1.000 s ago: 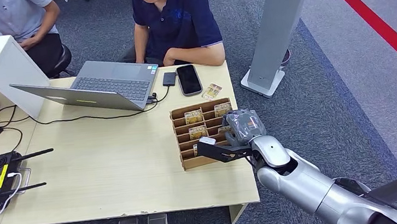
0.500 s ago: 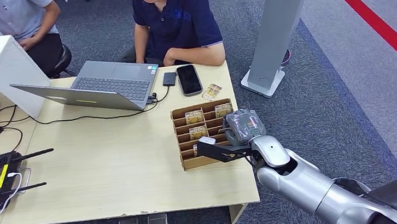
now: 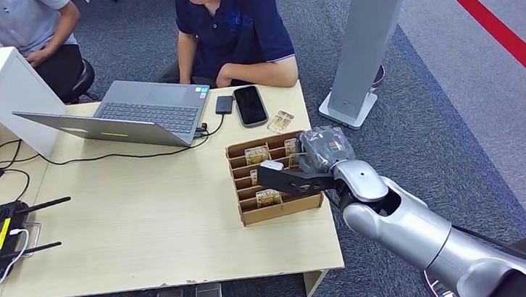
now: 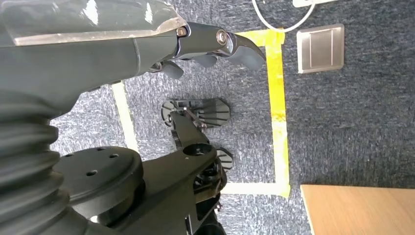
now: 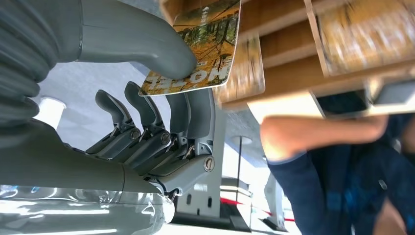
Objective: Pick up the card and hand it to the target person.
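One card [image 5: 200,49] | printed "HOTEL" | pinched by right hand [image 5: 161,93]

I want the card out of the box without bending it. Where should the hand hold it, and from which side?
Pinch the card by its free edge that sticks out of the cardboard box, thumb on one flat face, fingers on the other, as the right hand does. Come from the slots' open top: the dividers block the sides.

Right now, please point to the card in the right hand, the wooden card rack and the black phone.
card [image 5: 198,49], right wrist view, printed face.
wooden card rack [image 3: 280,210], head view, front wall.
black phone [image 3: 250,105], head view, screen.
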